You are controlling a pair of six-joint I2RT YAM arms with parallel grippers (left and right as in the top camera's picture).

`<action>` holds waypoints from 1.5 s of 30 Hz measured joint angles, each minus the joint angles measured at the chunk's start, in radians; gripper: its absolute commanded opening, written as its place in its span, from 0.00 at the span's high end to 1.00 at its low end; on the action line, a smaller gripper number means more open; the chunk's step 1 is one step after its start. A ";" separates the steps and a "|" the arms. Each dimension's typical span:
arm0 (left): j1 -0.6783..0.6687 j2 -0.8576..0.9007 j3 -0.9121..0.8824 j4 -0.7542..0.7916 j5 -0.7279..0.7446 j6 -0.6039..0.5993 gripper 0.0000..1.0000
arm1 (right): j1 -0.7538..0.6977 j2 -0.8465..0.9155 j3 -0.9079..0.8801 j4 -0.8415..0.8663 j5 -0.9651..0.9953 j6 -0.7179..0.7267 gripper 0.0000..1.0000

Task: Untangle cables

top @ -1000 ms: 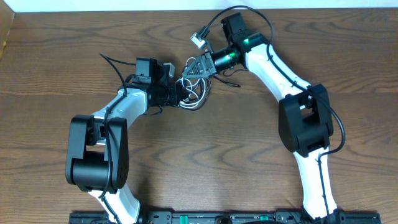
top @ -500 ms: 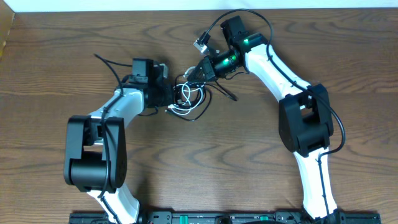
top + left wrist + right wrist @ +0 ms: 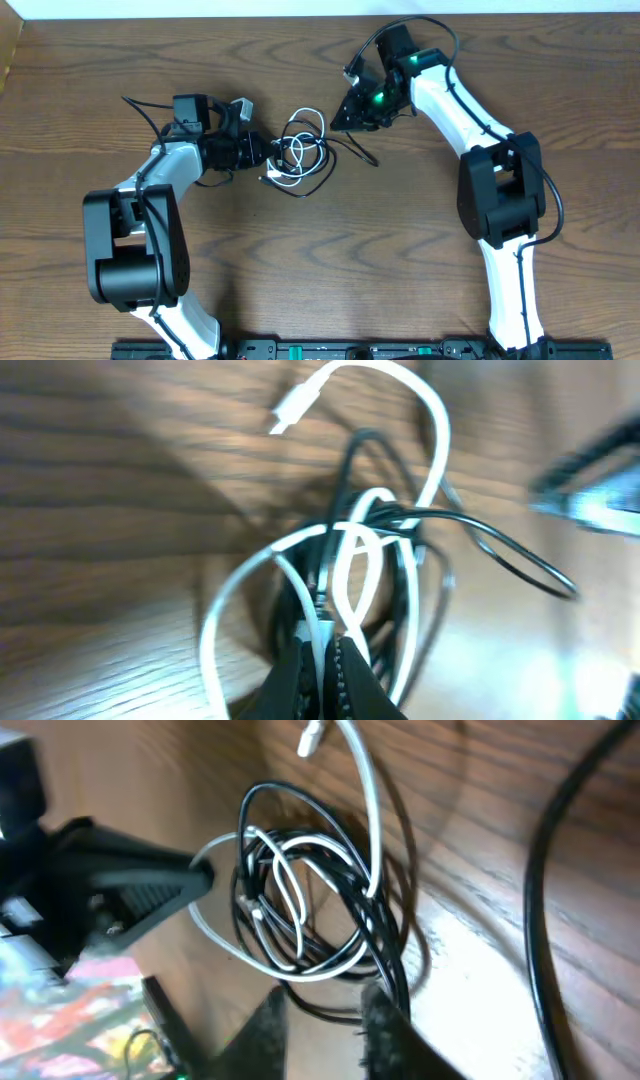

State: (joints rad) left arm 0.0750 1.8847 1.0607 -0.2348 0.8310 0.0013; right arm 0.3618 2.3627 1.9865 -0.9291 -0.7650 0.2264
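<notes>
The cables (image 3: 300, 155) lie as one loose tangle of white and black loops on the wooden table (image 3: 330, 260), between the two arms. My left gripper (image 3: 258, 153) is at the tangle's left side. In the left wrist view it (image 3: 325, 678) is shut on the white cable (image 3: 437, 422), whose plug end (image 3: 285, 418) points away; a black cable (image 3: 500, 545) crosses the white loops. My right gripper (image 3: 343, 117) hangs up and right of the tangle. In the right wrist view it (image 3: 325, 1032) stands open, nothing between its fingers, over the black loops (image 3: 300, 795) and the white cable (image 3: 368, 790).
The right arm's own thick black wire (image 3: 550, 870) runs down the right of its wrist view. The left arm's black fingers (image 3: 130, 885) show there too, at the tangle's left. The table's far edge (image 3: 200, 18) is behind both arms.
The right gripper has opened, let go of the tangle and moved down and right. The left gripper has closed on the white cable.
</notes>
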 measured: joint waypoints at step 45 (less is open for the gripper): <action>0.002 -0.011 -0.002 -0.068 -0.496 -0.264 0.90 | 0.348 0.000 0.000 0.107 0.640 0.185 0.82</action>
State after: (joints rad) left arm 0.0769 1.8736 1.0588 -0.3031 0.3351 -0.2623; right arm 0.7101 2.3631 1.9865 -0.8219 -0.1249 0.4110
